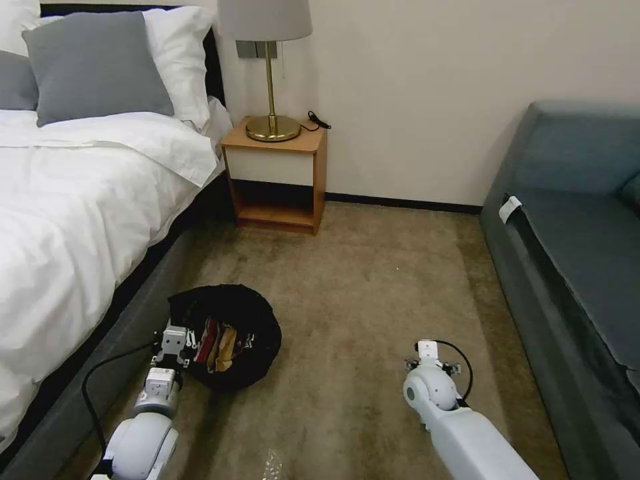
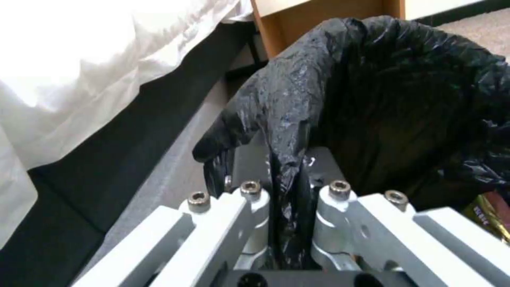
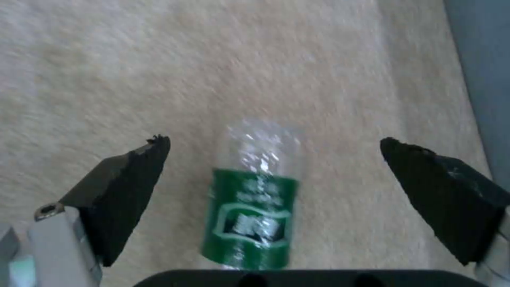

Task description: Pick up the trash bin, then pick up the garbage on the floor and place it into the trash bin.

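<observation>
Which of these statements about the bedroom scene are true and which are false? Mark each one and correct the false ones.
1. The left gripper is shut on the rim of the bin. True.
2. The right gripper is shut on the bottle. False: its fingers stand wide apart, with the bottle lying on the carpet between them.
3. Wrappers lie inside the bin. True.
4. The bin stands beside the sofa. False: it is next to the bed.
5. The bottle has a red label. False: the label is green.
</observation>
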Controlling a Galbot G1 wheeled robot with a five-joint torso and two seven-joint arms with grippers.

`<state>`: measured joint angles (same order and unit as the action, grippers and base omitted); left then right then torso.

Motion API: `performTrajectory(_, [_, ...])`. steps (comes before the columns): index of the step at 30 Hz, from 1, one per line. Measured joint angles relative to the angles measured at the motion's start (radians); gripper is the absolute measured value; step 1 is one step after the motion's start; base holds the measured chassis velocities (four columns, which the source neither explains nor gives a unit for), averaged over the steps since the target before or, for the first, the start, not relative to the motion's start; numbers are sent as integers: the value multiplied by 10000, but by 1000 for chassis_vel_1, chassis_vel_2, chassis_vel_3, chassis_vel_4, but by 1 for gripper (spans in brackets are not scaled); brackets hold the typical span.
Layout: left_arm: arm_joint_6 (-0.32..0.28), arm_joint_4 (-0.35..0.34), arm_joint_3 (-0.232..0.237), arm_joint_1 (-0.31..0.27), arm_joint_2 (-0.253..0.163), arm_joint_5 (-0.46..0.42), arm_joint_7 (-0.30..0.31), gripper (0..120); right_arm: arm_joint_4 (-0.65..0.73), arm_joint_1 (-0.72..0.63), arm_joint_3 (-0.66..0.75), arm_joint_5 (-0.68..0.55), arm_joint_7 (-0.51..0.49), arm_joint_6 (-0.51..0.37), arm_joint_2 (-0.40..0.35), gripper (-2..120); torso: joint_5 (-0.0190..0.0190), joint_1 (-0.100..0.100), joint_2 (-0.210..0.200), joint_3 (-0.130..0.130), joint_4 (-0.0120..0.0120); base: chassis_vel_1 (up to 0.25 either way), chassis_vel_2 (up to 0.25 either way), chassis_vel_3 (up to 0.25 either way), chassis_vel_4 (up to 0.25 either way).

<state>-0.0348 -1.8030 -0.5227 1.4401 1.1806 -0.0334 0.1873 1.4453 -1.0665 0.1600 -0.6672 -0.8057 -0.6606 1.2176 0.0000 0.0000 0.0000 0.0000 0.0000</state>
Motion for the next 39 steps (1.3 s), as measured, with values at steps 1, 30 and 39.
performTrajectory(1, [0, 18, 12, -18, -6, 0, -3, 6, 21, -55, 53, -122, -14, -13, -48, 100, 0, 0, 0, 0, 0, 0, 0, 0, 0])
performTrajectory(30, [-1, 83, 89, -22, 38, -13, -27, 6, -1426, -125, 581, -1219, 1979, 220, -351, 100, 0, -1, 0, 0, 0, 0, 0, 0, 0])
performTrajectory(39, [3, -6, 98, 43, 56, -47, -46, 6, -1880, -111, 837, -1399, 3123, 342, -434, 71, -1, 0, 0, -1, 0, 0, 0, 0, 0])
